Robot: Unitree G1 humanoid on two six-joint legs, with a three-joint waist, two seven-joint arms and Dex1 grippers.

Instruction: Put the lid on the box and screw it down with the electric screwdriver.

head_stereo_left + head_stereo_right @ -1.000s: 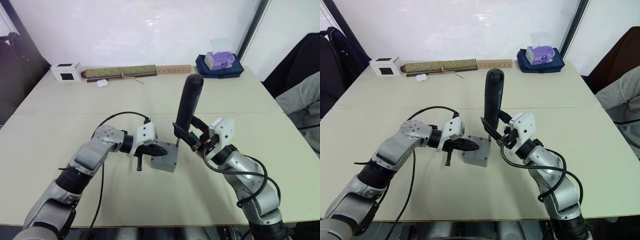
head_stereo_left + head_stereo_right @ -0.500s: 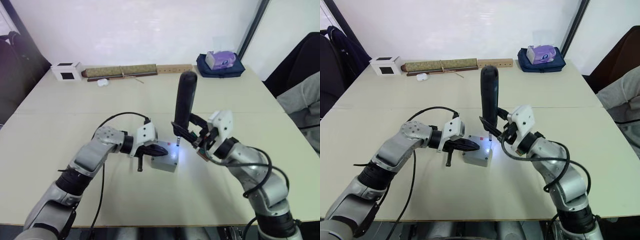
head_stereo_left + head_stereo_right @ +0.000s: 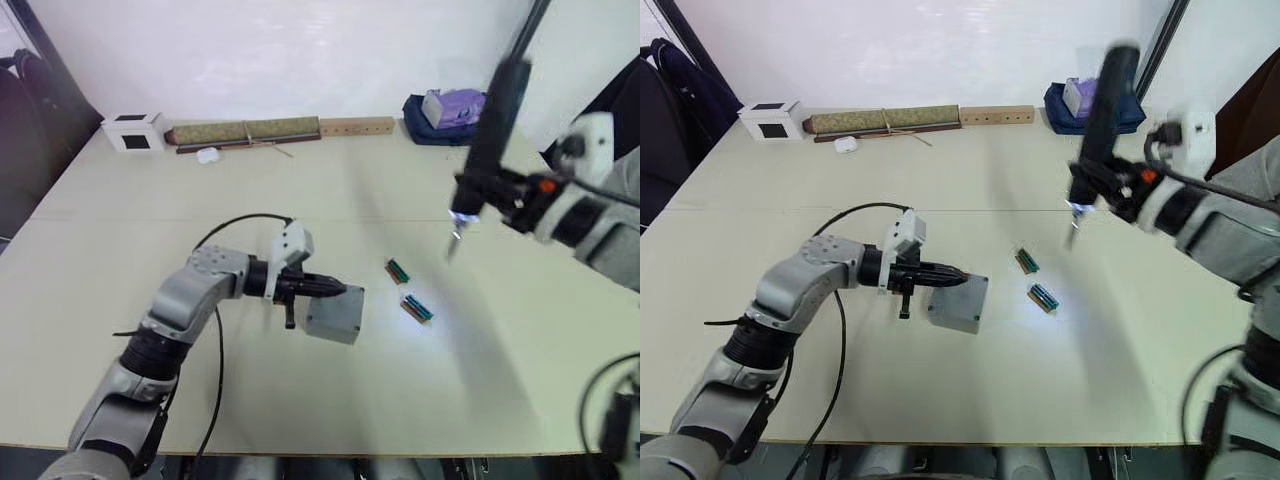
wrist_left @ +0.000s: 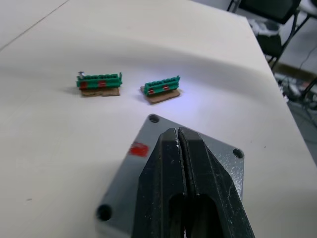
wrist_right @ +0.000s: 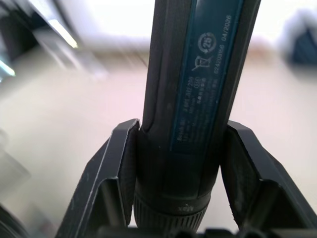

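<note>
Screwdriver sits clamped in the right gripper, upper right of frame (bit down, airborne); left gripper, pinched closed, is just above the lidded box at centre.

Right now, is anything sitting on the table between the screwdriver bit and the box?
Yes. Two small green racks lie on the table between the box and the electric screwdriver, which the right gripper holds raised well off to the right. They lie flat, so a raised path should clear them.
</note>
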